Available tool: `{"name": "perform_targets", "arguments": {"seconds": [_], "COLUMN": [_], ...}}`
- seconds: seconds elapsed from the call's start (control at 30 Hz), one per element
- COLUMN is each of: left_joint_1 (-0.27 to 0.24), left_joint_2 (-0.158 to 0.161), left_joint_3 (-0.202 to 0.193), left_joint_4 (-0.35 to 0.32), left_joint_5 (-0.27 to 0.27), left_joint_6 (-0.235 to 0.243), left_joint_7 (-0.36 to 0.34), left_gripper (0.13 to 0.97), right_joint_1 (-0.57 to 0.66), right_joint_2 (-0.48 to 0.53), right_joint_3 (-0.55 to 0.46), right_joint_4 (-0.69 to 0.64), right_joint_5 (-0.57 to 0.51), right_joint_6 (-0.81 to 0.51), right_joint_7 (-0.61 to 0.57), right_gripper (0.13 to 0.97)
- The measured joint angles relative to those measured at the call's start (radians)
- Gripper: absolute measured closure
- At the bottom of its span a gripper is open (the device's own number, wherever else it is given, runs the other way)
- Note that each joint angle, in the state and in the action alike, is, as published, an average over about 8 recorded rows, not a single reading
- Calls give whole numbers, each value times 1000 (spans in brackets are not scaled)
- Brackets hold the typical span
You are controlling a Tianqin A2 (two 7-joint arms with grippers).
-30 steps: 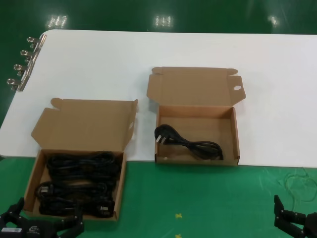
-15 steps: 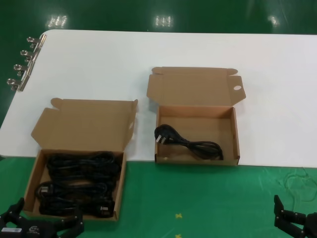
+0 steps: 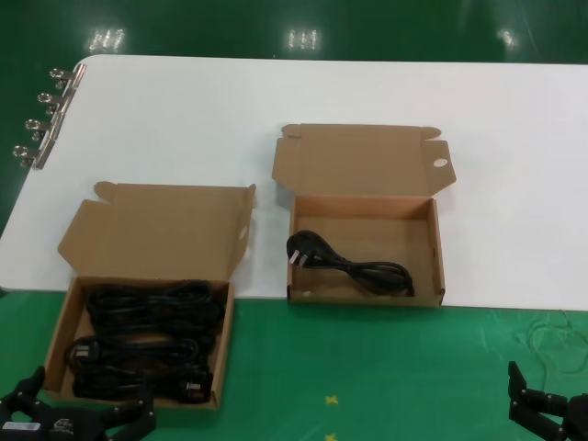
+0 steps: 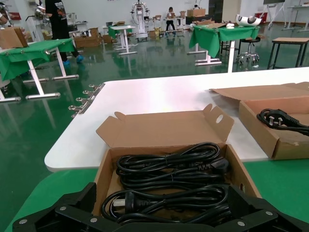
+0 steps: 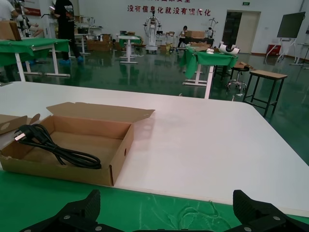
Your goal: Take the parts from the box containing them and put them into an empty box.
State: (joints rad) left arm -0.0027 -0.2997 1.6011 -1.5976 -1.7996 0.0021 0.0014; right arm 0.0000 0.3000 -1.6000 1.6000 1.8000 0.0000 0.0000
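Several black power cords point(image 3: 142, 340), bundled and laid in layers, fill the left box, a shallow brown cardboard mailer that sits on the green mat point(image 3: 367, 367) at the near left, its lid flap folded back so it overlaps the near edge of the white table point(image 3: 276, 101). In the left wrist view the same cords point(image 4: 171, 179) lie coiled with one chunky plug at the near side and another at the far side. To the right and a little farther back stands the right box, resting at the table's near edge with its lid open toward the far side and a small round hole through its right-hand tab. One single power cord point(image 3: 354, 266) lies inside it, its plug toward the left wall and its cable running along the near wall; the right wrist view shows this cord point(image 5: 55, 145) too. The left gripper point(image 3: 78, 418) hangs low just in front of the full box, its fingers spread wide with nothing between them. The right gripper point(image 3: 551, 413) sits at the near right over the mat, well apart from both boxes, likewise spread wide and holding nothing. A row of metal binder clips point(image 3: 41, 115) is fastened along the table's left edge.
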Motion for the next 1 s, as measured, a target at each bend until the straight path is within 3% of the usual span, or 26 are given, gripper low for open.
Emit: {"name": "perform_targets", "arguments": {"seconds": [1.0], "left_joint_1": [0], "left_joint_2": [0], "left_joint_3": [0], "left_joint_4": [0], "left_joint_5": [0], "left_joint_6": [0], "left_joint_7": [0], "left_gripper": [132], "right_joint_1": [0], "right_joint_2": [0], "right_joint_3": [0], "right_joint_4": [0], "right_joint_5": [0], "right_joint_6": [0], "right_joint_7": [0], "right_gripper": [129]}}
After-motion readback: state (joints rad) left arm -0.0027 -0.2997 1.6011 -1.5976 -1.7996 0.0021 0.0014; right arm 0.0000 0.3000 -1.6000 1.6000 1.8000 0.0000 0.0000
